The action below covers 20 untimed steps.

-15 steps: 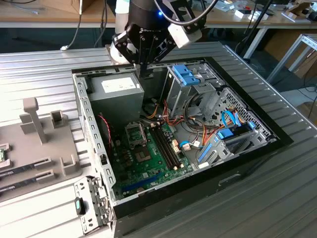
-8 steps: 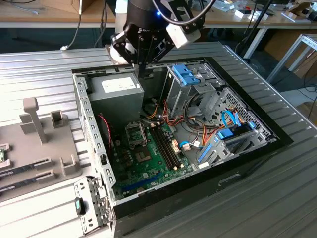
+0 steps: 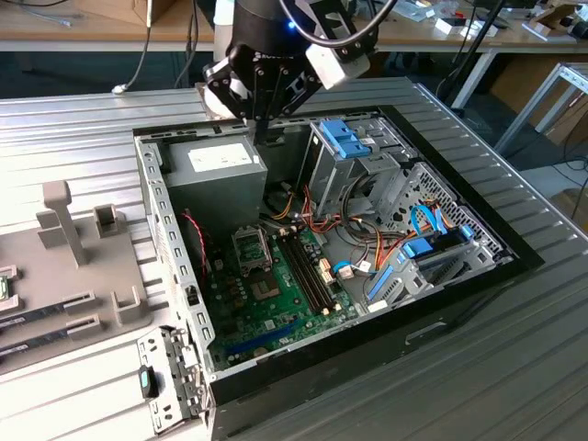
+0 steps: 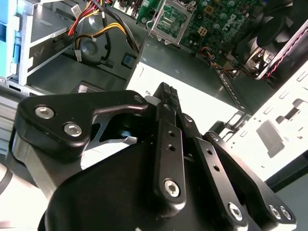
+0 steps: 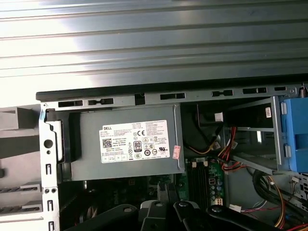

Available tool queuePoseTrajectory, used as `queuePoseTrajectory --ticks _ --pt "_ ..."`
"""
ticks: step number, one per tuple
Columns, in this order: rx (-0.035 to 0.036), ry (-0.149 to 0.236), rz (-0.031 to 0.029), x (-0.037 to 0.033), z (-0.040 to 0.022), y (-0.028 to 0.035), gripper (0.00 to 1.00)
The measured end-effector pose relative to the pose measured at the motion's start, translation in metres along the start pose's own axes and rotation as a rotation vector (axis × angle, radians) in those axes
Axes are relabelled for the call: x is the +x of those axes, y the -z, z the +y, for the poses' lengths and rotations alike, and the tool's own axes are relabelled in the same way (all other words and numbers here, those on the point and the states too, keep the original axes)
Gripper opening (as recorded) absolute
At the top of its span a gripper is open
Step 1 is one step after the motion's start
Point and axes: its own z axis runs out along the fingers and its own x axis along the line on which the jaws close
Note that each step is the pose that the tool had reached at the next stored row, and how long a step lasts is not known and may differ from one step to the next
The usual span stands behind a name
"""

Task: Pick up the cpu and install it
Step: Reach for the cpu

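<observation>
Over the power supply at the case's far end, the gripper hovers clenched, apparently empty; picking up the cpu calls for opening first.

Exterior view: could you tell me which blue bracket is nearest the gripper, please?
The blue bracket atop the drive cage, just to the exterior view's right of the gripper; the lower bracket lies much farther off.
</observation>
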Motion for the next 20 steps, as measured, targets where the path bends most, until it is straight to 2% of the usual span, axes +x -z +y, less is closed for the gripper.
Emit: queuePoseTrajectory --ticks 20 --pt "0.0 0.0 0.0001 0.0046 -0.0004 0.0002 0.11"
